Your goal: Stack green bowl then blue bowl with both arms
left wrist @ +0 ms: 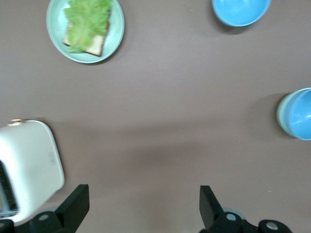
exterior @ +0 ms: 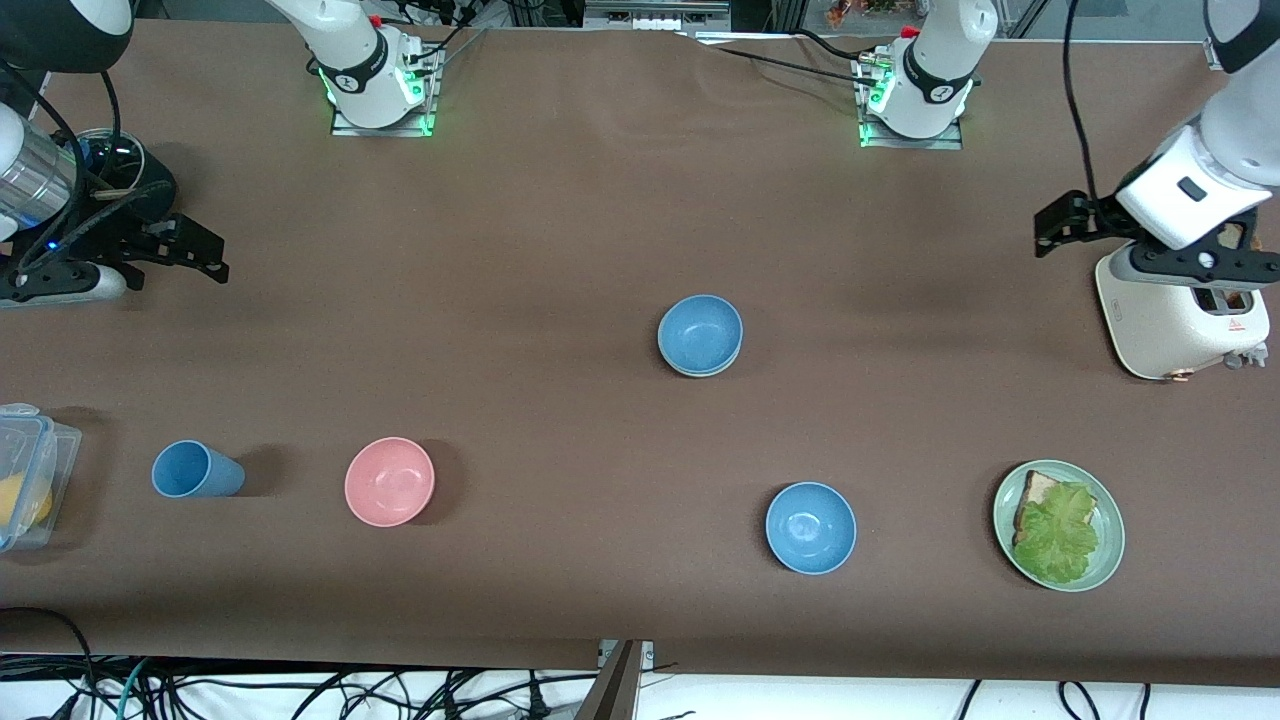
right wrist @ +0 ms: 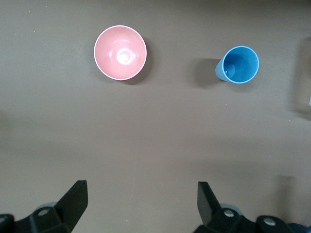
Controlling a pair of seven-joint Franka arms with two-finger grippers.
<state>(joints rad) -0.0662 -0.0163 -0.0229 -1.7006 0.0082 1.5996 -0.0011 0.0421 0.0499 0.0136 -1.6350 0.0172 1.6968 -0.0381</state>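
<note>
Front view, blue bowl (exterior: 700,333) nested in green bowl (exterior: 700,368)

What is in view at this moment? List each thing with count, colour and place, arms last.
Stacked bowls: two, a blue bowl nested in a pale green bowl, mid-table.
Single blue bowl: one, sky blue, nearer the front camera than the stack.
Pink bowl: one, pink, toward the right arm's end.
Cup: one, blue, standing upright beside the pink bowl.
Plate: one, pale green, holding bread and lettuce, toward the left arm's end.
Toaster: one, white, at the left arm's end.
Container: one, clear plastic, something yellow inside, at the right arm's end.
Left gripper: open, empty, beside the toaster.
Right gripper: open, empty, over bare table.
</note>
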